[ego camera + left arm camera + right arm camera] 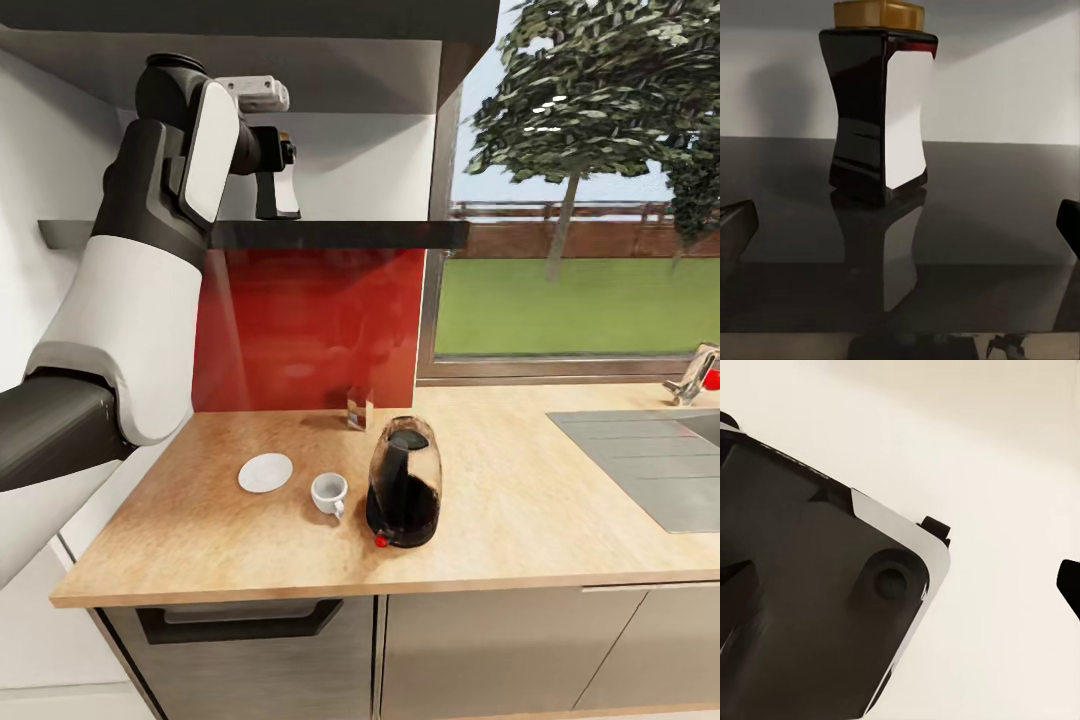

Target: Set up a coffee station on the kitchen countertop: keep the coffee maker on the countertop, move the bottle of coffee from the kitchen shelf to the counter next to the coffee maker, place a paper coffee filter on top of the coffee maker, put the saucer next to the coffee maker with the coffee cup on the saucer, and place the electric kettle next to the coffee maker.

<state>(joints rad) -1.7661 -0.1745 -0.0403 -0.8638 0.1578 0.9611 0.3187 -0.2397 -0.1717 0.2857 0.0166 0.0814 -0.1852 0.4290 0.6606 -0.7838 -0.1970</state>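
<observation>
Coffee bottle [881, 112] upright on shelf [340, 235], long axis vertical, gold cap up. Left gripper [904, 225] jaws wide, short of bottle. Right jaws: cannot tell.

Left arm [150, 250] hiding bottle of coffee's [277, 185] left side, cap [879, 13] cropped

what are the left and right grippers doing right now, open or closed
Left gripper: open, jaws spread wide, facing the coffee bottle on the shelf, holding nothing.
Right gripper: open, holding nothing.

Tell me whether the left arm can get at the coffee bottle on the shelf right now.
Probably yes. The left tool is open and faces the coffee bottle, which stands upright on the shelf with nothing between them; the fingers are still short of it.
</observation>
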